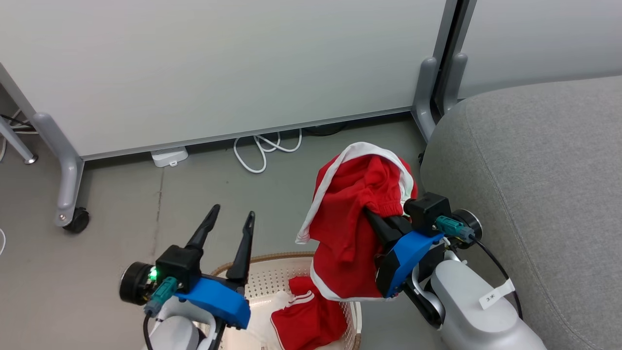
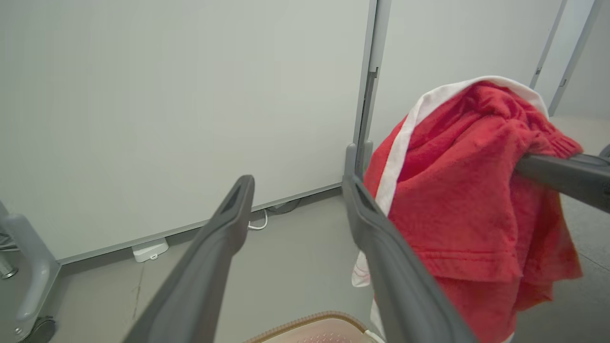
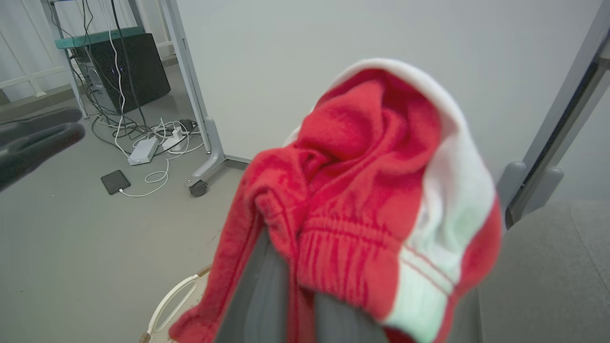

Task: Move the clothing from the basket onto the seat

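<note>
Head view: the right hand (image 1: pixel 373 212) is pinched shut on a red garment (image 1: pixel 347 228) with white trim. The garment hangs draped over its fingers above the basket (image 1: pixel 265 256), close beside the grey seat (image 1: pixel 539 170). The left hand (image 1: pixel 232 213) is spread wide and empty above the basket's rim. More red clothing (image 1: pixel 306 318) lies inside the basket.

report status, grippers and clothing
Left gripper open, empty. Right gripper shut on red shorts, hanging over laundry basket; another red garment inside. Nothing blocking grey sofa.
</note>
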Available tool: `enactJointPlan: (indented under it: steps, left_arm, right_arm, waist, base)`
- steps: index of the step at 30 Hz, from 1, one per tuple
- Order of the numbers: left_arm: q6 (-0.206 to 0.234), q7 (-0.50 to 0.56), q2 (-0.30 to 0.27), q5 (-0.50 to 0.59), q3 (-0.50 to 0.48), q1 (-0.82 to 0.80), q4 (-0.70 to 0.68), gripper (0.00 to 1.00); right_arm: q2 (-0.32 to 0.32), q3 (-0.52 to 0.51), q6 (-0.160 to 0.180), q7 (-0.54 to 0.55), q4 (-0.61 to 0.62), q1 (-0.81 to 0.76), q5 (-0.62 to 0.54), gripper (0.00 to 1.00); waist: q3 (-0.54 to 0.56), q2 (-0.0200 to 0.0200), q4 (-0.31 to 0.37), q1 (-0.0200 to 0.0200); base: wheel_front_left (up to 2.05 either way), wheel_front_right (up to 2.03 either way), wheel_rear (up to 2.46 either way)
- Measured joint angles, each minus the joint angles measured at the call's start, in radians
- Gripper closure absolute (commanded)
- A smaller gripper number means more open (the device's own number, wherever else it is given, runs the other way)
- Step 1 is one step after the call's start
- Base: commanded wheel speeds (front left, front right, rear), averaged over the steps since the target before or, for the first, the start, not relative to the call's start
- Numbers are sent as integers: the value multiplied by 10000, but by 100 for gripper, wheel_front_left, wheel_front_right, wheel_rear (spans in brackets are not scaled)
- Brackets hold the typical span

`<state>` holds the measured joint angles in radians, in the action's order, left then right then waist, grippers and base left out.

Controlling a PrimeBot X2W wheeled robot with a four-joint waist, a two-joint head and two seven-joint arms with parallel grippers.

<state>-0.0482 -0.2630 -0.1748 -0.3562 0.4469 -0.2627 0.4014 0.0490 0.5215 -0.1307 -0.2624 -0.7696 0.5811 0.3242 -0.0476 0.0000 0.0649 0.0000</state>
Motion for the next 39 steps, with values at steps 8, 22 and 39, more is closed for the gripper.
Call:
enactJointPlan:
  steps: [8,22,39]
  left_arm:
    - [-245,0,238,610,-1051,824,-244,0]
    - [-639,0,646,1315,-1741,1127,-274,0]
    - [-763,0,846,1643,-1889,1108,-541,0]
  right_arm:
    - [2,-73,0,0,33,-84,-146,100]
    - [0,-38,0,-2,150,-165,-140,100]
    - [2,-424,0,-2,324,-234,-336,100]
  waist:
    - [74,0,37,0]
    - [49,0,396,0]
    - [-152,0,2592,0]
  base:
    - [0,0,0]
    - [0,0,0]
    - [0,0,0]
